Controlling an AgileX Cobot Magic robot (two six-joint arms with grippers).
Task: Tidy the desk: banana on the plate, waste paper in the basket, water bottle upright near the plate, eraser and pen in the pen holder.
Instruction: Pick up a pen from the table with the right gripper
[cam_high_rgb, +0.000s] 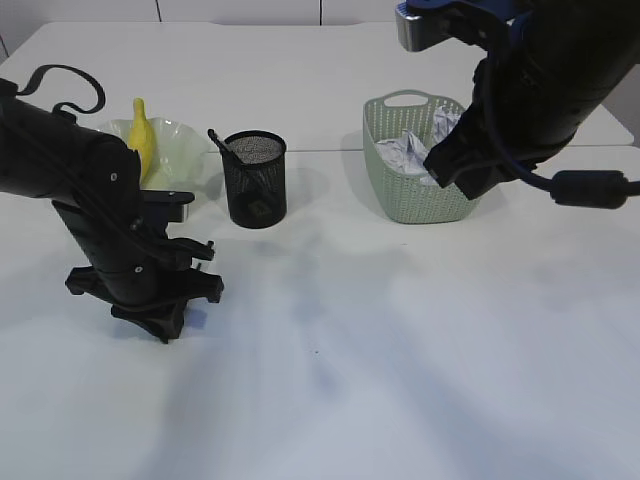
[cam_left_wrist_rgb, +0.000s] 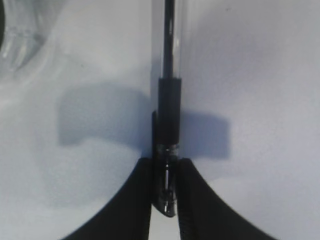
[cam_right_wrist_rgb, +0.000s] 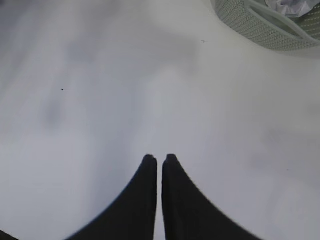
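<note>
1. a yellow banana (cam_high_rgb: 141, 139) is already lying on the pale green plate (cam_high_rgb: 185, 140) at the back left of the white surface (cam_high_rgb: 400, 360); that part looks done.
2. crumpled waste paper (cam_high_rgb: 410, 152) is sitting inside the green basket (cam_high_rgb: 395, 195) at the right; also done.
3. a black mesh pen holder (cam_high_rgb: 256, 180) is standing beside the plate, with one dark stick-like item (cam_high_rgb: 222, 146) leaning in it; whether the eraser is inside, i cannot tell.
4. the left gripper (cam_left_wrist_rgb: 165, 172) is clamping its jaws on the end of a pen (cam_left_wrist_rgb: 168, 100) lying on the surface; the pen is not yet in the holder.
5. the right gripper (cam_right_wrist_rgb: 159, 165) is hanging closed and empty near the basket.
6. no water bottle is showing clearly; that step is unconfirmed.
</note>
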